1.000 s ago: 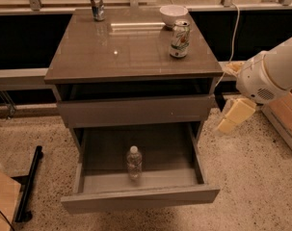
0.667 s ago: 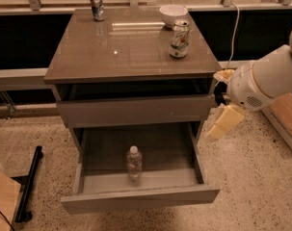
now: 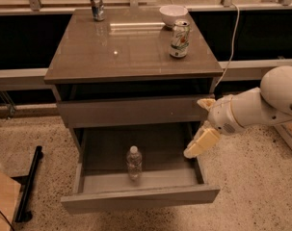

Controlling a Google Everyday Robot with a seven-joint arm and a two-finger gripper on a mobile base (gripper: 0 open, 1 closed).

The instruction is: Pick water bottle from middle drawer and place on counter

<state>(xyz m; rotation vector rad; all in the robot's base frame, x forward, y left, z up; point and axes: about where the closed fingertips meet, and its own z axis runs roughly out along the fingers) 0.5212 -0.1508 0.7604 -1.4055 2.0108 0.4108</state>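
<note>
The water bottle (image 3: pixel 134 162) stands upright in the open middle drawer (image 3: pixel 140 197), near its front and slightly left of centre. The counter (image 3: pixel 126 52) is the glossy top of the cabinet above it. My gripper (image 3: pixel 204 124) hangs at the drawer's right side, just below the counter's right front corner. It is open and empty: one cream finger (image 3: pixel 201 143) reaches over the drawer's right wall, the other sits higher by the upper drawer front. The bottle is well to the left of the gripper and lower.
On the counter stand a white-and-green can (image 3: pixel 179 39), a white bowl (image 3: pixel 173 14) behind it and a dark silvery can (image 3: pixel 96 4) at the back left. The upper drawer front (image 3: pixel 131 110) is shut. A black bar (image 3: pixel 28 184) lies on the floor at left.
My arm and gripper have moved left and down, from beside the cabinet to the right edge of the open drawer. The bottle has not moved.
</note>
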